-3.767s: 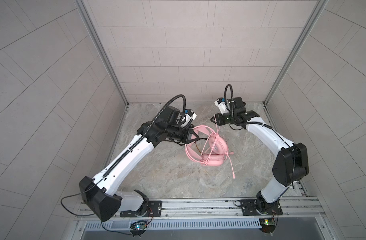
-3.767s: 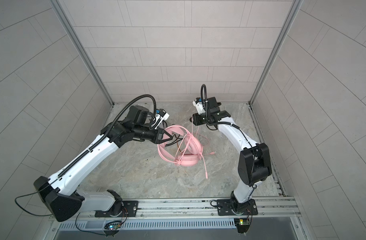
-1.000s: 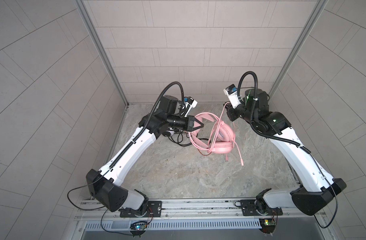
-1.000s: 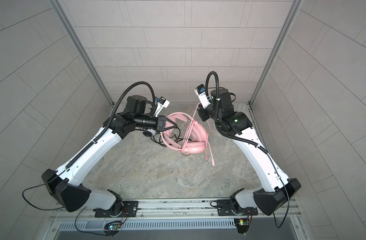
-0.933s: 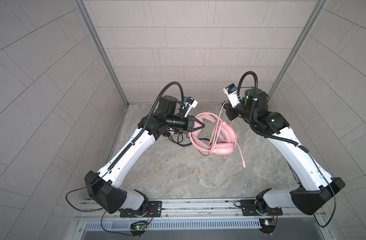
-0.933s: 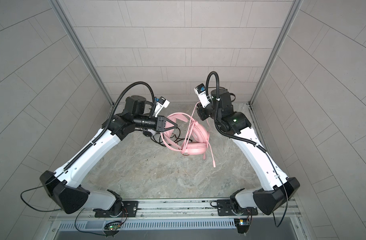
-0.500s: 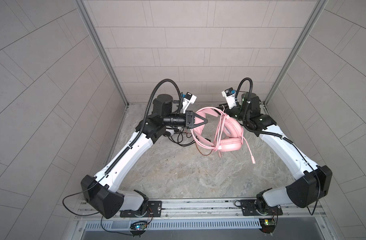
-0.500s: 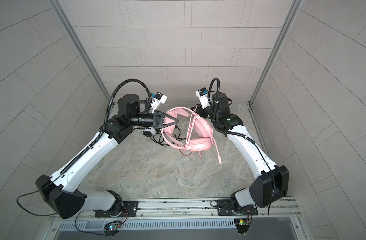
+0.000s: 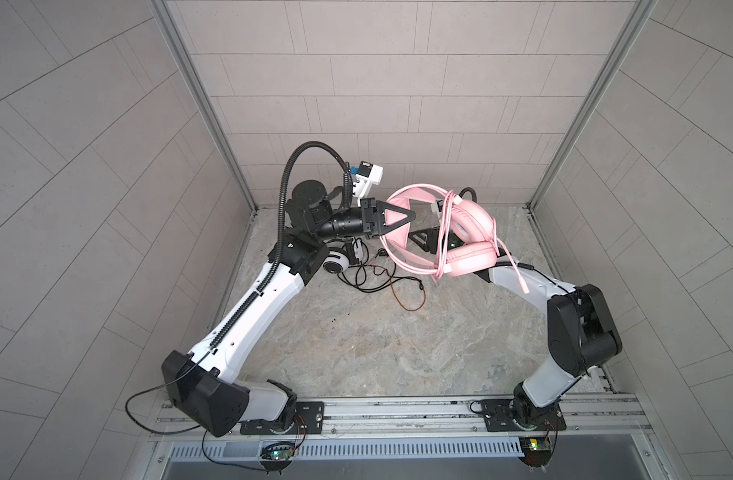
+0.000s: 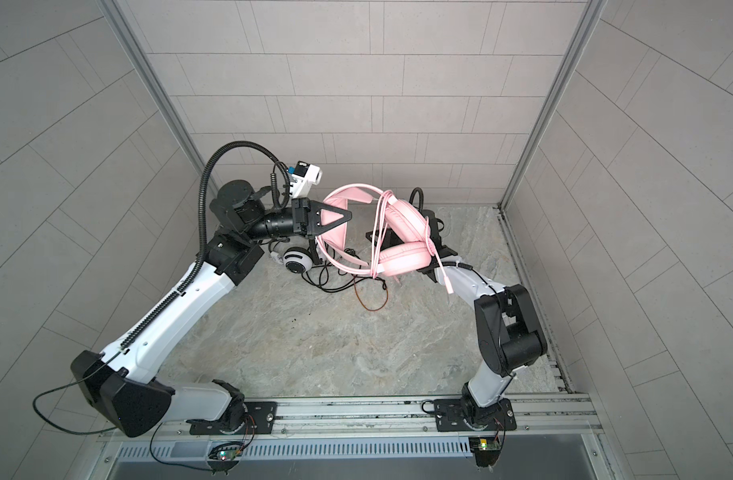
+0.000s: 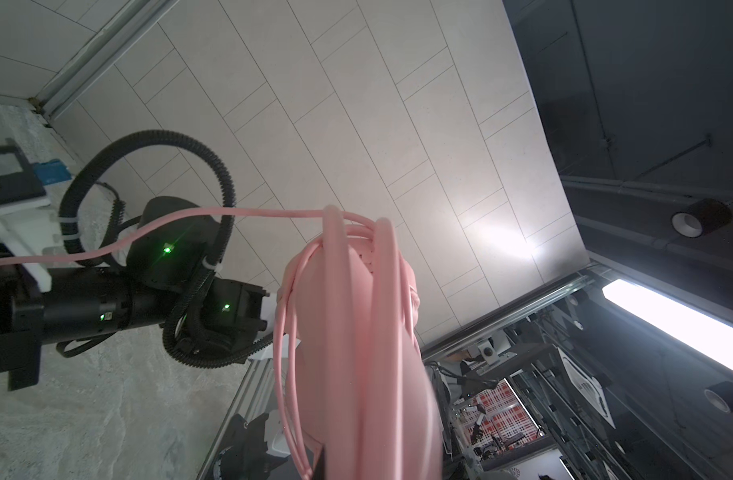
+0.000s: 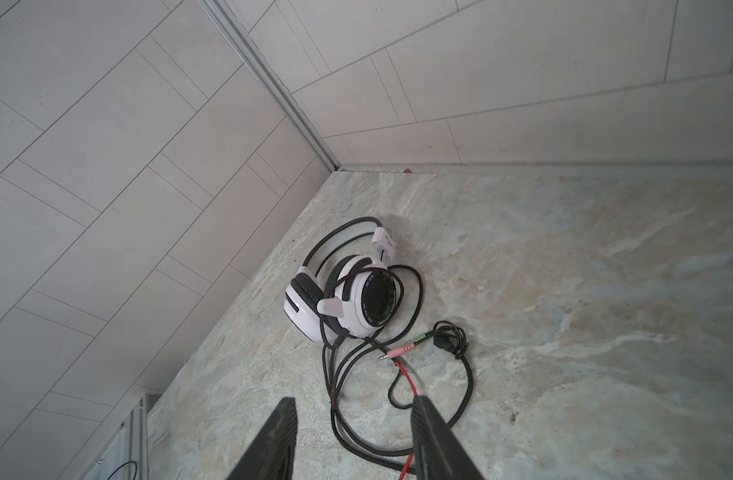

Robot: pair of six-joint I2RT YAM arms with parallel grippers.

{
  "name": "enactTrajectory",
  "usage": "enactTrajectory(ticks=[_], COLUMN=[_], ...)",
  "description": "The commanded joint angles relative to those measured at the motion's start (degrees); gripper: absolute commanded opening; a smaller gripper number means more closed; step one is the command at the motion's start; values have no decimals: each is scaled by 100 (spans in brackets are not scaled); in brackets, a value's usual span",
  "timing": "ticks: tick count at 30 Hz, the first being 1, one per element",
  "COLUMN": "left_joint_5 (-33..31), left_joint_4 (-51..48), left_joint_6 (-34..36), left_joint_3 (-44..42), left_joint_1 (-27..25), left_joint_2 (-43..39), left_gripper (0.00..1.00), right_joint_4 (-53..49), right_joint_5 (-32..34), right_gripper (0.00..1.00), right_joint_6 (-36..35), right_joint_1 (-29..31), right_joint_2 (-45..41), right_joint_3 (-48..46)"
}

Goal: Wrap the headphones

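I count two headsets and two pincers. The floor [image 9: 356,340] is mottled stone grey, boxed in by pale tiled walls [image 9: 356,104]. In both top views the pink headset [image 9: 468,257] [image 10: 402,253] hangs above the floor toward twelve o'clock, its pink cable [image 9: 441,237] looped round the cups. The white-and-black headset [image 12: 348,299] lies on the floor near ten o'clock, its black cable [image 12: 450,338] sprawled loose beside it. My left pincer [image 9: 406,216] is clenched on the pink headband. My right pincer [image 12: 354,401], under the pink cups, is parted, with nothing between its fingers.
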Motion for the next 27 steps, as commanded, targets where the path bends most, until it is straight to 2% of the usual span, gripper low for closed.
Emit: enactTrajectory(ticks=[1, 8, 10, 11, 13, 17, 20, 22, 25, 27], left_joint_5=[-240, -426, -436, -440, -513, -677, -830, -1003, -1391, -1847], left_joint_4=[1447, 3050, 3100, 3074, 3017, 2838, 2226, 1543, 320, -489], left_joint_6=[-888, -2480, -2578, -2566, -2560, -2436, -1941, -1340, -265, 441], left_joint_3=[248, 723, 875, 940, 998, 1048, 1121, 1157, 1209, 1172], left_joint_1=[294, 583, 649, 687, 803, 1116, 1363, 1501, 1719, 1819], left_joint_2=[66, 843, 990, 1052, 1117, 1145, 1097, 1006, 860, 755], left_gripper=[0, 0, 0, 0, 0, 0, 0, 0, 0, 0], right_joint_4=[1022, 1409, 1569, 1761, 2257, 2601, 2884, 2921, 2628, 1990], right_joint_5=[-232, -246, -271, -314, -414, -460, -452, -452, -329, -134], right_gripper=[46, 45, 42, 37, 18, 7, 6, 5, 5, 5], right_joint_6=[527, 552, 656, 811, 1136, 1323, 1449, 1421, 1208, 885], right_joint_1=[36, 337, 426, 459, 501, 591, 614, 640, 696, 785], right_joint_2=[97, 652, 883, 1029, 1263, 1455, 1361, 1144, 540, -131], right_joint_3=[-256, -376, -268, -224, -199, -328, -699, -1042, -1727, -2147])
